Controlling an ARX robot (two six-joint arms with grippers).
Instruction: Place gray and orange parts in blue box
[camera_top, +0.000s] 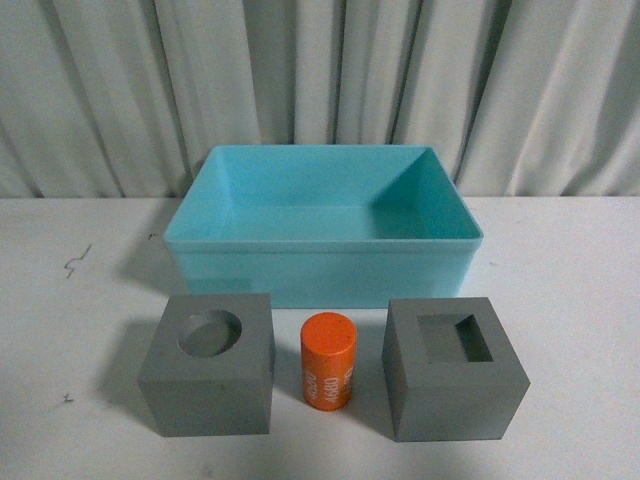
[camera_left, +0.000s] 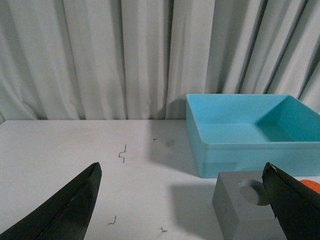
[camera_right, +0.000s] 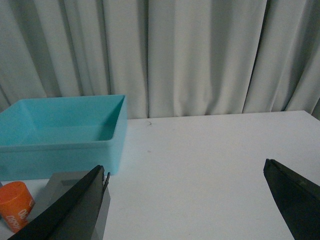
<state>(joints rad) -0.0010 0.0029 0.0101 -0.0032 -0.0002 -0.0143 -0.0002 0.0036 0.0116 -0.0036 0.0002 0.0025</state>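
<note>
nothing has gone into the blue box (camera_top: 320, 270) yet. it sits open-topped on the white bench (camera_top: 580, 290), its far wall close to the curtain (camera_top: 320, 70). the three parts stand in a row just in front of the box's near wall, on the robot's side of it, and none touches the box or another part. the round-recess gray cube (camera_top: 207, 385) is before the box's left end and the square-recess gray cube (camera_top: 452, 385) before its right end. the orange cylinder (camera_top: 328, 362) stands upright between them, before the box's middle, with white digits down its side. that layout looks meant to share the work: each cube lies on one arm's side, and each part needs only a short lift over the near wall.

the left jaws are spread wide with nothing between them. in the left wrist view their dark tips frame the round-recess gray cube and the box beyond, so they sit short of the row. the right jaws are likewise wide and empty, looking past the square-recess gray cube and the orange cylinder toward the box. a wide spread suits the broad cubes, while the cylinder would want a narrower grip. i judge the task to be at its very start.
</note>
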